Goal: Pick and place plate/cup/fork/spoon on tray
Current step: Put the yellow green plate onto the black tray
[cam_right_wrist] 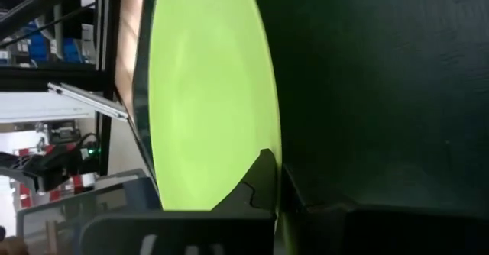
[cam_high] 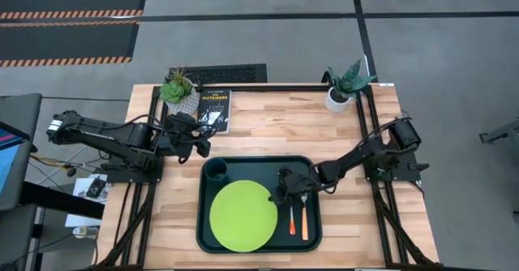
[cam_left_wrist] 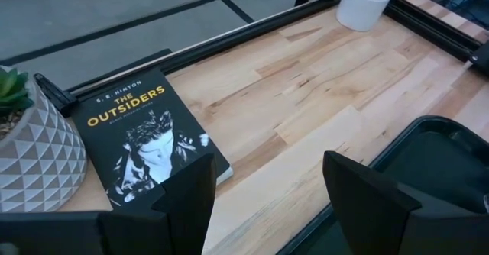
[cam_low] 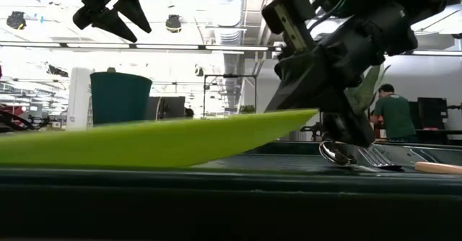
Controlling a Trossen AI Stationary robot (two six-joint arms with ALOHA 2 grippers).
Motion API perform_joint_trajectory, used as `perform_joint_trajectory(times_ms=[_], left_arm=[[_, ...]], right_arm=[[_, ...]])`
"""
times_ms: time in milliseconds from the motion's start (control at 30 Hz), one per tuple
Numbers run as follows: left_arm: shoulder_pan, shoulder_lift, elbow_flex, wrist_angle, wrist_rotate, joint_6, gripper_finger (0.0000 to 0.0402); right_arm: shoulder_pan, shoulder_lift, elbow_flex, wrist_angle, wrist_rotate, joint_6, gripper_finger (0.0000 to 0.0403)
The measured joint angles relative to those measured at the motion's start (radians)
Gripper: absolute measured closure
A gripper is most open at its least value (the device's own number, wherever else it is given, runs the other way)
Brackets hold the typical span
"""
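Plate (cam_high: pixel 242 215) tilted on tray (cam_high: pixel 312 167), right gripper (cam_high: pixel 283 191) pinching its rim; cup (cam_high: pixel 215 169), spoon (cam_high: pixel 292 220), fork (cam_high: pixel 305 221) on tray. Left gripper (cam_high: pixel 202 144) spread, idle.

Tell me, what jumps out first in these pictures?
The lime-green plate stands out, lying tilted in the dark green tray, its raised edge pinched by the right hand. Beside it in the tray lie a spoon and a fork, with a small cup in one corner. The left hand hovers open near a black book.
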Motion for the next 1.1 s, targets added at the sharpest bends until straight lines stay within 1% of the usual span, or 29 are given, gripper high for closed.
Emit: perform_joint_trajectory(times_ms=[100, 500, 1100], left_arm=[[0.000, 0.000, 0.000, 0.000, 0.000, 0.001, 0.0173], [0.000, 0.000, 0.000, 0.000, -0.002, 0.002, 0.0173], [0.000, 0.000, 0.000, 0.000, -0.002, 0.002, 0.0173]], right_arm=[[0.000, 0.018, 0.000, 0.018, 0.002, 0.005, 0.0391], [-0.028, 0.019, 0.000, 0.012, 0.005, 0.001, 0.0385], [-0.024, 0.018, 0.000, 0.008, 0.004, 0.002, 0.0376]])
